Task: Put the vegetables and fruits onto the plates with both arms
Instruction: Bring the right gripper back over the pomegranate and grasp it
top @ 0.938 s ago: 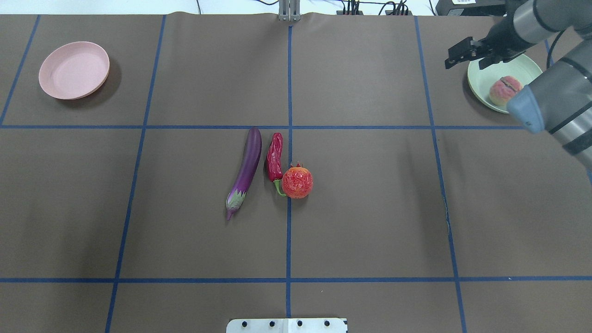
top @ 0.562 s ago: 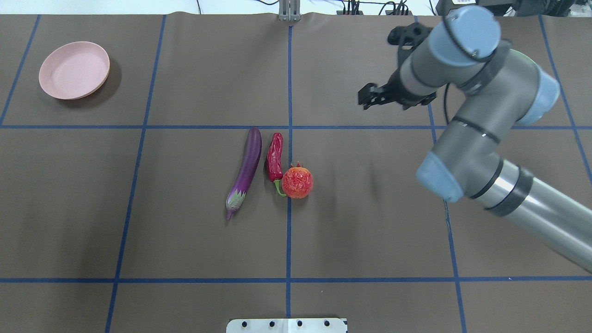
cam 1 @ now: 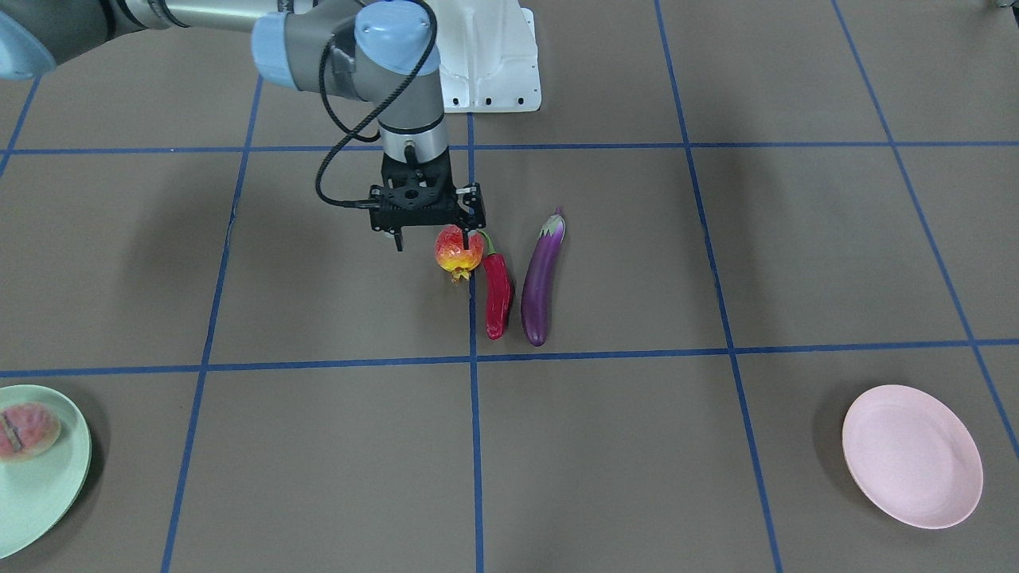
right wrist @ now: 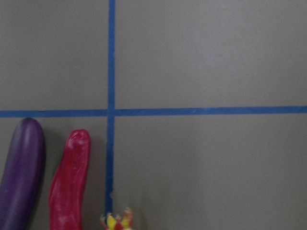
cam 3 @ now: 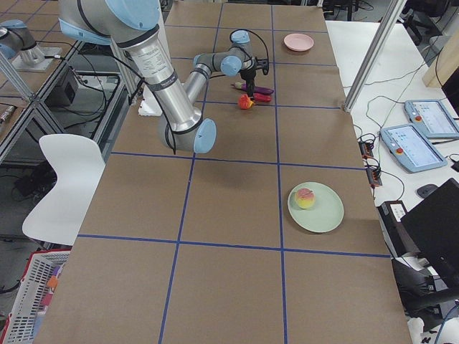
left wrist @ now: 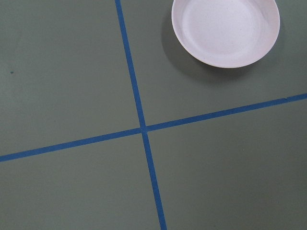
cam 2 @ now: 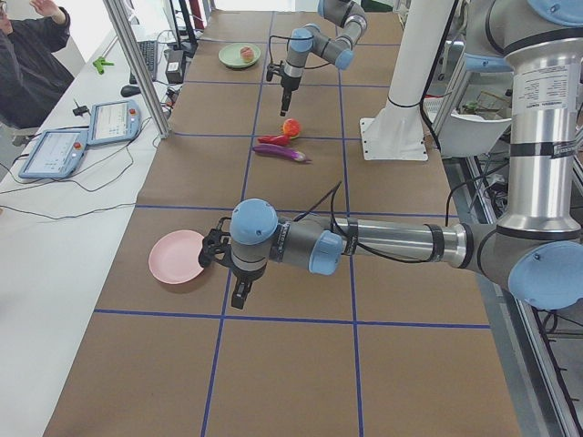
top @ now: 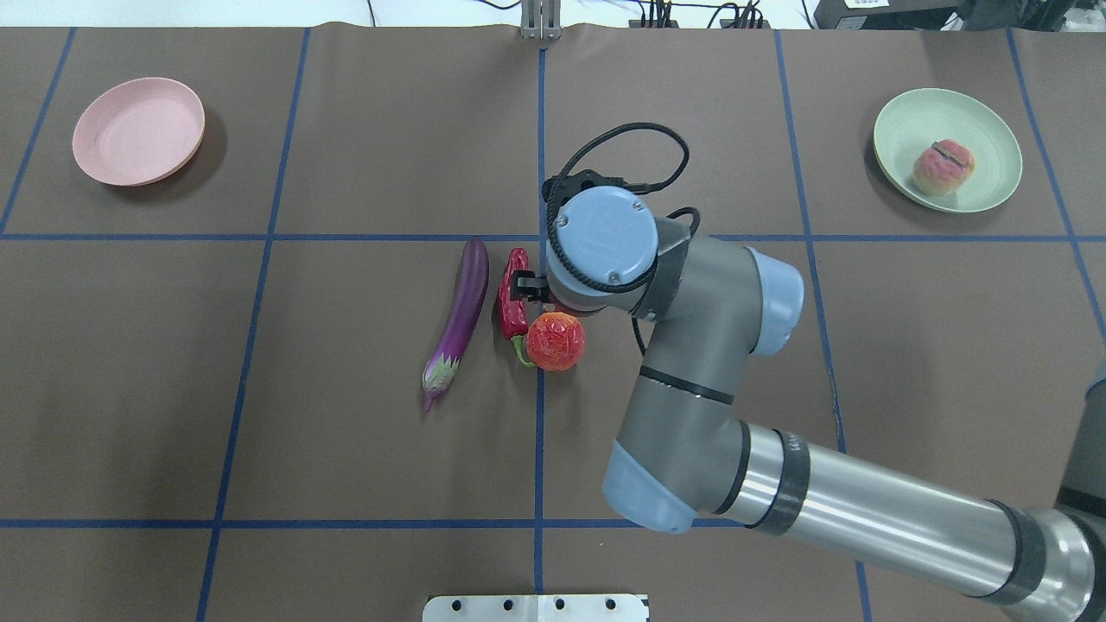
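Observation:
My right gripper (cam 1: pixel 431 237) hangs open just over the round red-and-yellow fruit (cam 1: pixel 458 251) at the table's centre, one finger beside it. In the overhead view the wrist hides most of that gripper above the fruit (top: pixel 556 341). The red chili (top: pixel 513 294) and the purple eggplant (top: pixel 458 320) lie side by side to the fruit's left. The peach-like fruit (top: pixel 943 168) rests on the green plate (top: pixel 899 130) at far right. The pink plate (top: pixel 138 130) is bare at far left. My left gripper (cam 2: pixel 239 293) hovers near the pink plate (cam 2: pixel 178 257); it is open.
The white base block (top: pixel 536 607) sits at the table's near edge. Blue tape lines divide the brown mat. In the exterior left view a person (cam 2: pixel 27 55) and tablets (cam 2: pixel 55 150) are beside the table, past a metal post (cam 2: pixel 137 64).
My right arm has swung from the green plate at far right to the table's centre, over the round fruit. The peach stays on the green plate.

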